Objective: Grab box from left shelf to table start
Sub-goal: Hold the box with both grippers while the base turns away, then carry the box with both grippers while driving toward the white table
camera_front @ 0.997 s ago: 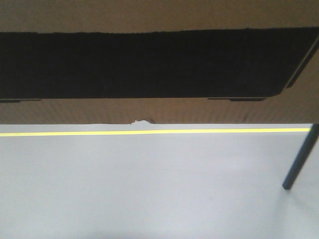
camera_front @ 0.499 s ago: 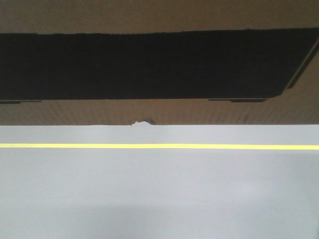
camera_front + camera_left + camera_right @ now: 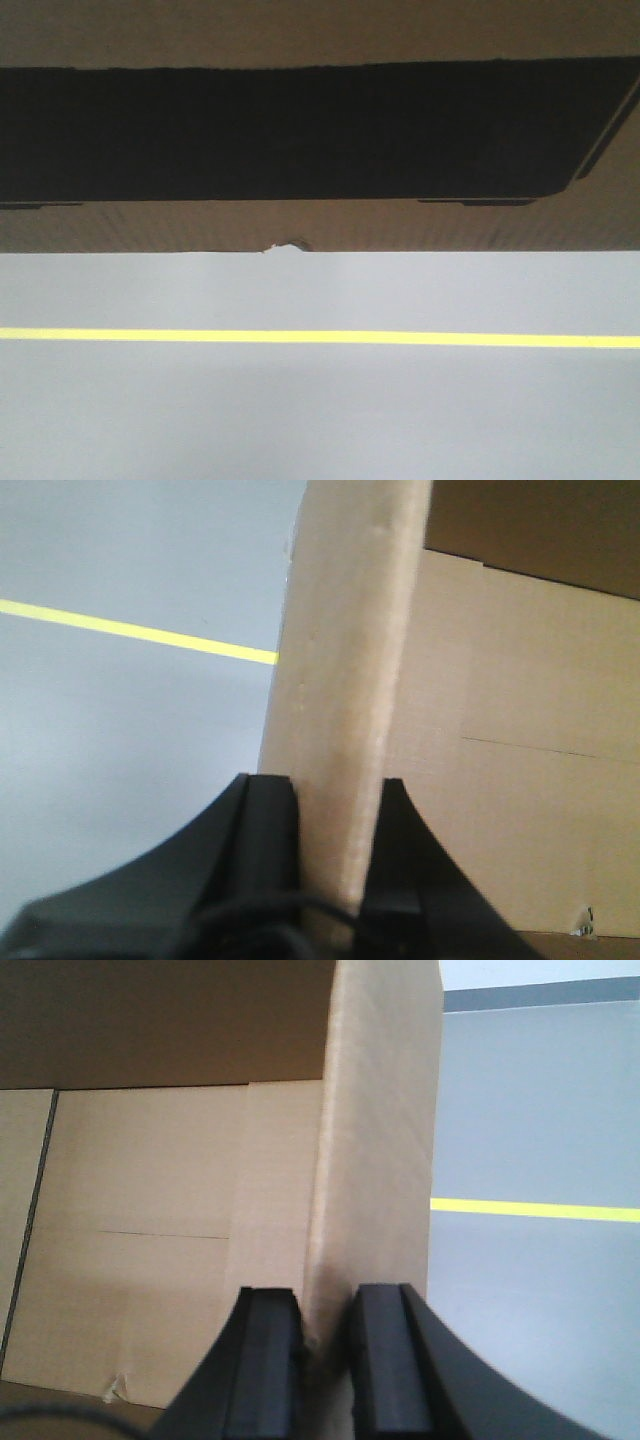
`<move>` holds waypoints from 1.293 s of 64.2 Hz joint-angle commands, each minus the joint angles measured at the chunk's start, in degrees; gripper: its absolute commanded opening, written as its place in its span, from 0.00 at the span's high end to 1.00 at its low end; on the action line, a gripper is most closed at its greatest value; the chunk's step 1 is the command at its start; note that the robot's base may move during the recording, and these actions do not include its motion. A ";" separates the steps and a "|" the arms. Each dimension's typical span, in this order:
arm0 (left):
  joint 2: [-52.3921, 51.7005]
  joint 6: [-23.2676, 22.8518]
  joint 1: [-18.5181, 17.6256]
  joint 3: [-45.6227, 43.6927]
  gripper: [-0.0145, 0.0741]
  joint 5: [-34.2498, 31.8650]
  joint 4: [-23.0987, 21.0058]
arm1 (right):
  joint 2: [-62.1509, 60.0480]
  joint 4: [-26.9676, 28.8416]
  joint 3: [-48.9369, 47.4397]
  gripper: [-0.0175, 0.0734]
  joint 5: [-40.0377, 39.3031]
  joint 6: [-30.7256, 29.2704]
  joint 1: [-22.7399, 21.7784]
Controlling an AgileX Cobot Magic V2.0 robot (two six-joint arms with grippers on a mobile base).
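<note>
**Box in the air, pinched by both side walls**

Left side first. The left gripper (image 3: 335,800) is closed down to cardboard thickness on the left wall (image 3: 340,680) of the box (image 3: 520,730). One finger sits outside, one inside, no slack showing. The yellow line (image 3: 140,630) comes in on the gripper's outer side & disappears behind that wall. My guess at the why: the carton's too wide for one arm, so each arm clamps an upright wall from above & the load hangs btwn them.

Centre, front cam: the box's bottom edge runs parallel to the yellow line, w/ only bare grey floor (image 3: 320,420) under & around the line. So it looks carried, resting on nothing visible. No shelf, no table in any view; prob mid-transfer.

Right side: the right gripper (image 3: 328,1305) grips the right wall (image 3: 375,1160) the same way, fingers tight on it, yellow line on its outer side.

Looks: brown corrugated, open top, plain inside. There's a wide black panel (image 3: 300,130) across the front (print unreadable here) & a small torn notch (image 3: 285,245) on the bottom edge, on the box side of the yellow line.
</note>
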 commanded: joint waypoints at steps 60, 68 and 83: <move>-0.53 -2.60 -0.13 -2.66 0.95 -12.16 -0.73 | 0.75 -5.34 -1.29 0.75 -7.10 -0.03 -0.29; -0.53 -2.60 -0.13 -2.66 0.95 -12.16 -0.73 | 0.75 -5.34 -1.29 0.75 -7.10 -0.03 -0.29; -0.53 -2.60 -0.13 -2.66 0.95 -12.16 -0.73 | 0.75 -5.34 -1.29 0.75 -7.12 -0.03 -0.29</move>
